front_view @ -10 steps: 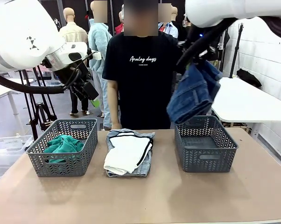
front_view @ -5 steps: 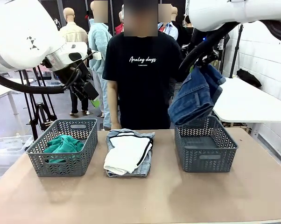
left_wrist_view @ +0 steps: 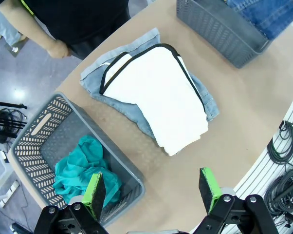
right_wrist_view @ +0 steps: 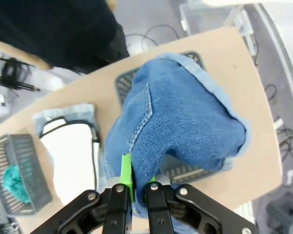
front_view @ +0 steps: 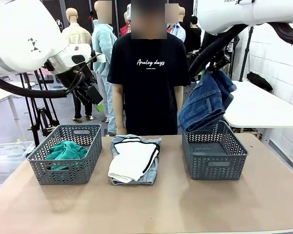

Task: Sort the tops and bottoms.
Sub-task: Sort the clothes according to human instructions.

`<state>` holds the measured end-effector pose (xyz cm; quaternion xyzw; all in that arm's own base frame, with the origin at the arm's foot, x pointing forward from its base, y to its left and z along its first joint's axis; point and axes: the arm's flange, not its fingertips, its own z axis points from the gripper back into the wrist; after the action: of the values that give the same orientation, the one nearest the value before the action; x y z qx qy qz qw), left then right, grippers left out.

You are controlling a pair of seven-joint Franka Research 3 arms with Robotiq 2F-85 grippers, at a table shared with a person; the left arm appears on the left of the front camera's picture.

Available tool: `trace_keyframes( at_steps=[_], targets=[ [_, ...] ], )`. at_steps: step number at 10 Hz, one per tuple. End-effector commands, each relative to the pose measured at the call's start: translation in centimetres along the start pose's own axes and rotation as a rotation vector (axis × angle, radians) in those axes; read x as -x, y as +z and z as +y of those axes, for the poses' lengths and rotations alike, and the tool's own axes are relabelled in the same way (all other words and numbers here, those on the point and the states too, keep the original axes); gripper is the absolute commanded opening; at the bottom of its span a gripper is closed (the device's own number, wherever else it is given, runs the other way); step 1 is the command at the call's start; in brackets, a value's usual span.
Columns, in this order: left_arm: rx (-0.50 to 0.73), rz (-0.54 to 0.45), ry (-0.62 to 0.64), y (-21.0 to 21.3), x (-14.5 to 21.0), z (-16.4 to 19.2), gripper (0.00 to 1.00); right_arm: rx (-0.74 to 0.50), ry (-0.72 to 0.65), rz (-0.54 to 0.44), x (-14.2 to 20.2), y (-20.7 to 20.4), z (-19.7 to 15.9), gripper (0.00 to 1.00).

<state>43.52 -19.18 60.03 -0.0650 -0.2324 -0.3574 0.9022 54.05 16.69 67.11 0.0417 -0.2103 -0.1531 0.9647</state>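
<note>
The broad, flat tan surface with a matte top fills the lower half of the front view. Two grey plastic baskets with herringbone-slotted walls and handle cut-outs stand on it: the left basket at centre left, the right basket at centre right, well apart.

The dark blue denim jeans, thick and bunched into heavy folds with pale stitching and a lighter hem, hang in the upper right of the front view, above the right basket. Their lowest fold overlaps that basket's far rim in the picture; whether it touches cannot be told. The right hand is clenched on the jeans at the bottom centre of the right wrist view. One green pad presses the cloth, and the denim bulges upward past the fingers.

Between the baskets lies a folded stack. The light blue denim shorts are underneath, and the smooth white shorts with black trim rest on top.

The soft, crumpled teal-green fabric garment sits inside the left basket.

The left hand is released, its jaws spread wide with nothing between them, at the bottom of the left wrist view. There the teal garment lies just above its left pad in the lower left, and the stack lies above the gap at centre.
</note>
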Motion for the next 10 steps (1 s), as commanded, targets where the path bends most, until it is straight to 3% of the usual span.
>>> trace_keyframes(
  at_steps=[1, 4, 7, 10],
  targets=[
    [-0.01, -0.002, 0.001, 0.1, -0.1, 0.0, 1.0, 0.031, -0.034, 0.098, -4.2, -2.1, -1.2, 0.0],
    [-0.01, -0.002, 0.001, 0.1, -0.1, 0.0, 1.0, 0.087, -0.099, 0.25, -5.7, -6.7, -3.7, 0.0],
    [-0.01, -0.002, 0.001, 0.1, -0.1, 0.0, 1.0, 0.131, -0.075, 0.397, -5.3, -12.4, -3.2, 0.0],
    [-0.01, -0.002, 0.001, 0.1, -0.1, 0.0, 1.0, 0.171, -0.033, 0.426, -3.9, -16.6, -2.5, 0.0]
  ],
)
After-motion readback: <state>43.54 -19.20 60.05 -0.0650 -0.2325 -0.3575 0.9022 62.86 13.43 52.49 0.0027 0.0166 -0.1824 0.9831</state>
